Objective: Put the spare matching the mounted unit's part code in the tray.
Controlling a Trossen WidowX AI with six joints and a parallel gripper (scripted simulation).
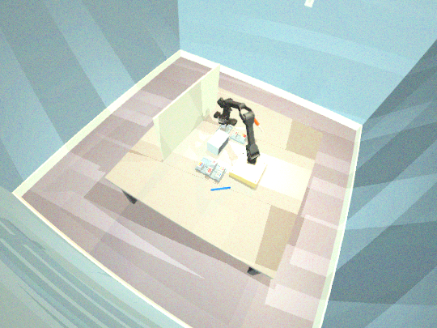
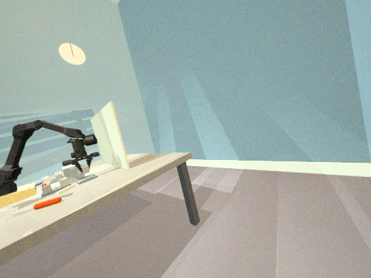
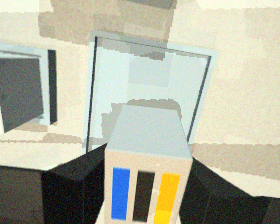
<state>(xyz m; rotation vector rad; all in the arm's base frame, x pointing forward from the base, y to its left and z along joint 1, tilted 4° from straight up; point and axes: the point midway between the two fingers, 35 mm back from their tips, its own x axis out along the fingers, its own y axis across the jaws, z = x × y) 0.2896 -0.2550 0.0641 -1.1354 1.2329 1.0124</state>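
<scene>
Carrying the chosen spare point(image 3: 146, 165) toward its drop-off was the step in hand. In the wrist view the small block showed a face with blue, black and yellow stripes, and it sat squarely between the two dark fingers, which pressed on its left and right sides. The gripper point(image 3: 146, 192) was therefore clamped on the spare, not closed on air.

The tray point(image 3: 147, 92), a shallow pale-blue rectangle with a thin dark rim, lay directly beyond the held block in that view, apparently below it. The exterior view showed the gripper point(image 2: 83, 163) raised above the worktop point(image 2: 137, 174), so the spare was not yet resting in the tray.

The next move probably called for lowering straight down until the block sat inside the rim, then opening the fingers and lifting away. Another spare point(image 3: 22, 90) sat just left of the tray, near enough that sideways drift could clip it.
</scene>
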